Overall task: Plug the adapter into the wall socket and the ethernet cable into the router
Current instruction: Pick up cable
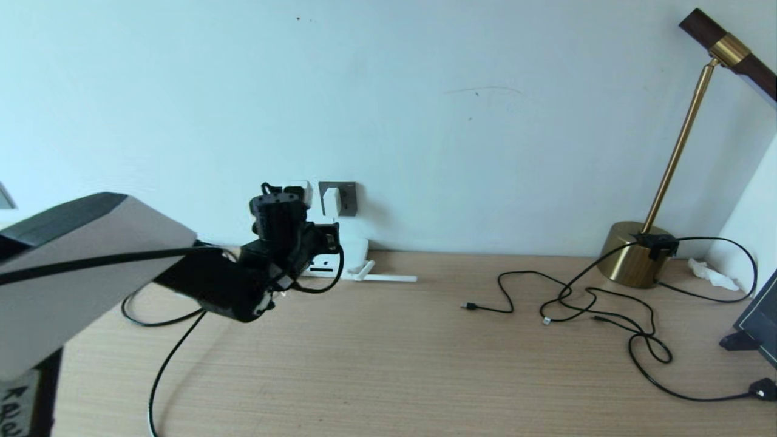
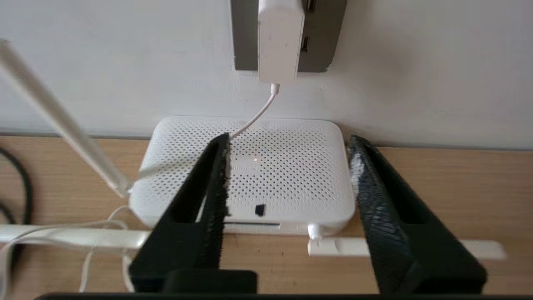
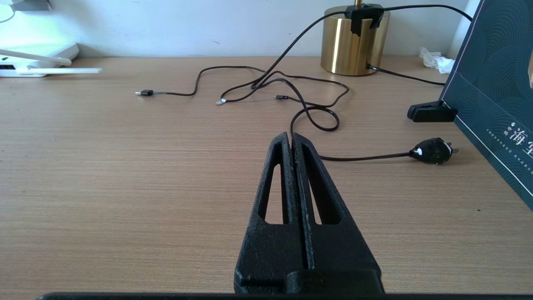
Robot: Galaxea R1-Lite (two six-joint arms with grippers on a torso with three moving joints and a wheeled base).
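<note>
A: The adapter (image 2: 278,39) sits in the wall socket (image 2: 322,37) above the desk's (image 1: 425,364) back edge, with the router (image 2: 287,166) flat against the wall below it.

B: The left end effector (image 2: 287,175) hangs over the router with its fingers apart, holding nothing. There is bare desk mid-span.

A: The right end effector (image 3: 293,143) is pressed shut, low over the desk. The ethernet cable (image 1: 164,364) trails off the front edge, its plug hidden.

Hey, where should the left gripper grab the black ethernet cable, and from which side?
Its plug end is out of sight, so probably take the ethernet cable on the loop lying flat on the desk beside the router, with the left gripper coming from above, spanning the cord.
</note>
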